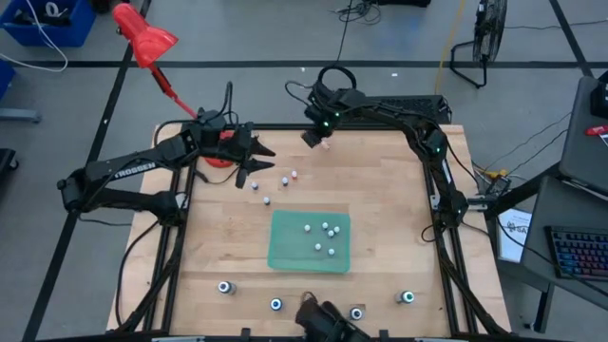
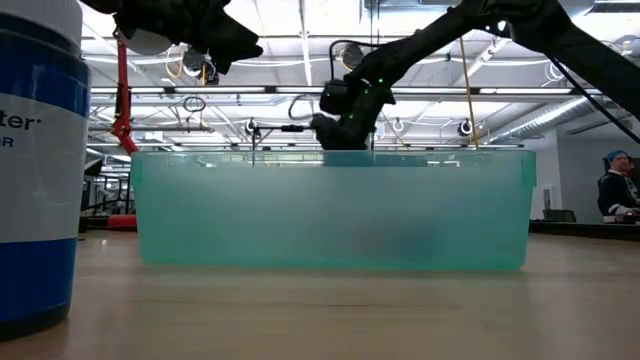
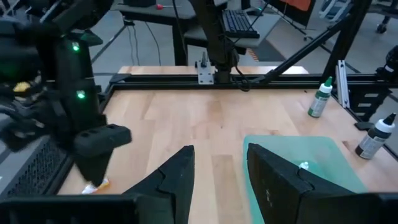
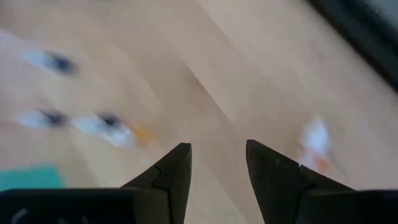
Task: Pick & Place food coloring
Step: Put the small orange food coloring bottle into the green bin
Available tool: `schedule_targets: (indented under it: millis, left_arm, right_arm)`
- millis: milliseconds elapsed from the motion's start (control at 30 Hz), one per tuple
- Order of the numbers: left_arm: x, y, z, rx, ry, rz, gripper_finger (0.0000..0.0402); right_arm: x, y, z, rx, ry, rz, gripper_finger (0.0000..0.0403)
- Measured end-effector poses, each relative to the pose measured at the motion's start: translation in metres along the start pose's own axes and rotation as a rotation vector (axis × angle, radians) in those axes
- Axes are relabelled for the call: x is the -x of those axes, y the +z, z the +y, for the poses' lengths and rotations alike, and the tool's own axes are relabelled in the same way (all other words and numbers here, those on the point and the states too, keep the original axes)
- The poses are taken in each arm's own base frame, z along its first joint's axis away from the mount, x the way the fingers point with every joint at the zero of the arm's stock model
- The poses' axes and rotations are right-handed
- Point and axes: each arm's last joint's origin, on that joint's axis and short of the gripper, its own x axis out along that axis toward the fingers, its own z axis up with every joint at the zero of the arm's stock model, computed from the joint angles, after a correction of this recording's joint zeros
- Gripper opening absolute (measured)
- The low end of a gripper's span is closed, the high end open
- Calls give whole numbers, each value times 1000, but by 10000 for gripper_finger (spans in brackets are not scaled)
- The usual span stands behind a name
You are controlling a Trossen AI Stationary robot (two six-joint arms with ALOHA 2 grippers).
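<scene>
Both grippers' fingers stand spread, pinching nothing. The right gripper (image 1: pixel 317 141) hovers at twelve o'clock, over a small bottle (image 1: pixel 326 147). The left gripper (image 1: pixel 255 163) hovers at ten o'clock beside loose food coloring bottles (image 1: pixel 284 180). More bottles lie in the green tray (image 1: pixel 285 249).

Even, bright light falls on my tabletop (image 1: pixel 380 209) from overhead; shadows under my arms are soft and short. Level with the tabletop, rows of ceiling lamps (image 2: pixel 300 60) glare white, leaving my arms as dark silhouettes. My right wrist picture is smeared: small bottles (image 4: pixel 99 124) on the wood are streaks. My left wrist picture is sharp.
</scene>
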Motion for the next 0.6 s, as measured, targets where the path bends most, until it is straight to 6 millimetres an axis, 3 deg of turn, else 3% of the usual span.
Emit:
schedule_targets:
  millis: [100,267,367,500,600]
  left_arm:
    - [1,0,-1,-9,2,-2,150]
    - [1,-1,-1,-7,2,-1,149]
    - [1,-1,-1,-7,2,0,149]
    - [1,0,-1,-9,3,-4,149]
    - [1,0,-1,-10,3,-6,150]
  right_arm:
    - [9,21,14,26,127,-165,141]
    - [39,48,35,43,188,-359,141]
    - [43,43,33,5,151,-299,135]
    - [30,26,18,-13,-77,-144,121]
    - [17,16,9,-20,-147,-28,115]
